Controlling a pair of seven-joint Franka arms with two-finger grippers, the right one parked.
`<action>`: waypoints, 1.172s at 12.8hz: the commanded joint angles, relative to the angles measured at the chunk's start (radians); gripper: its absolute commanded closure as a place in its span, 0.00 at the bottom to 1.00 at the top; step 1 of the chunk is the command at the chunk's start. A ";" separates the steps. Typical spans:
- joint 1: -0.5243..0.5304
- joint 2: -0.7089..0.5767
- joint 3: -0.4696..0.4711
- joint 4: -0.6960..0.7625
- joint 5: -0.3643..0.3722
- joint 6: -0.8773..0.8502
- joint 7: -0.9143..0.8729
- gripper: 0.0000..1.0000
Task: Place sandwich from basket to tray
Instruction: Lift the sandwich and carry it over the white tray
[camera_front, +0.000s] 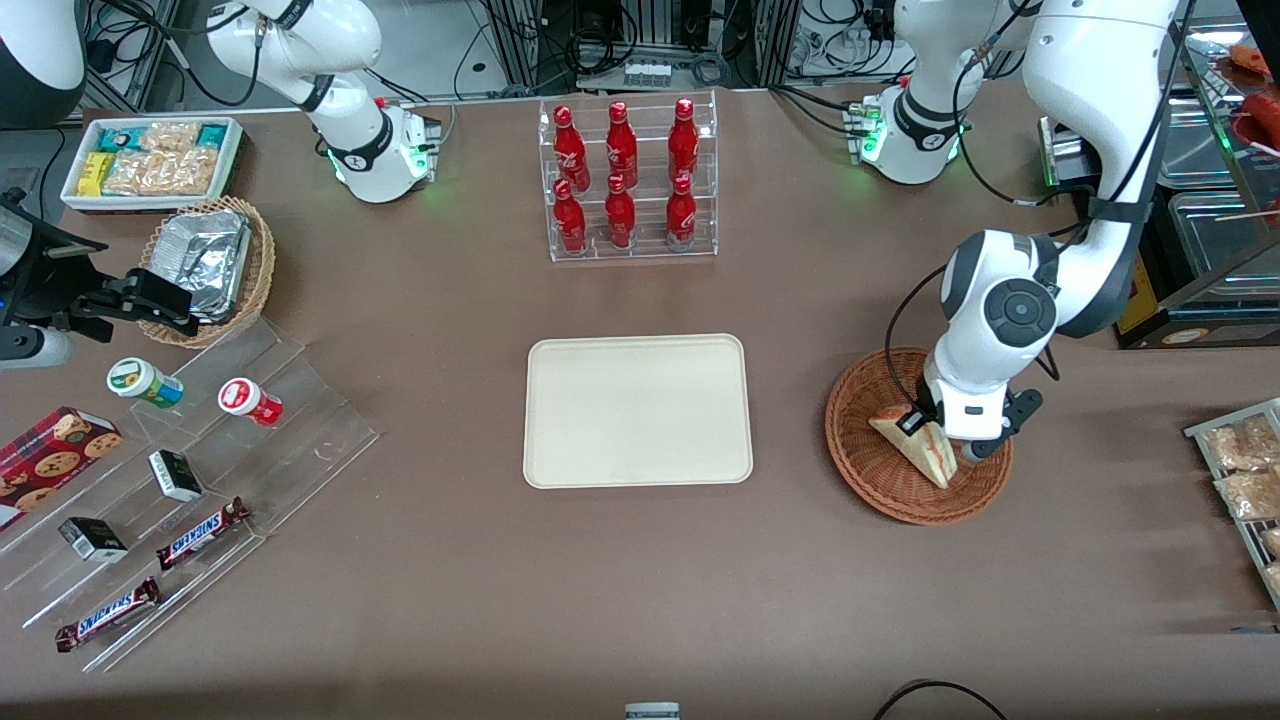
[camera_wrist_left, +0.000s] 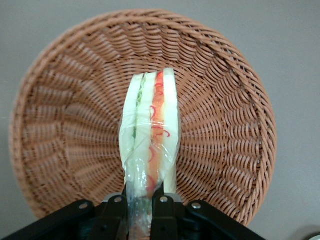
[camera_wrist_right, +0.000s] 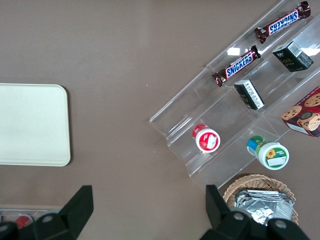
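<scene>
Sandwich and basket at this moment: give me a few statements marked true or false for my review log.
1. The gripper is shut on the sandwich. True.
2. The sandwich lies on the tray. False: it is over the basket, and the tray holds nothing.
3. The sandwich's red and green filling shows along its edge. True.
4. The basket holds foil packets. False: only the sandwich is over it.
5. The tray lies nearer the front camera than the bottle rack. True.
</scene>
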 joint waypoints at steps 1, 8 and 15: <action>-0.034 -0.012 -0.007 0.127 0.035 -0.197 -0.017 0.99; -0.218 0.002 -0.008 0.299 0.025 -0.342 0.036 1.00; -0.416 0.192 -0.025 0.498 -0.025 -0.333 0.064 1.00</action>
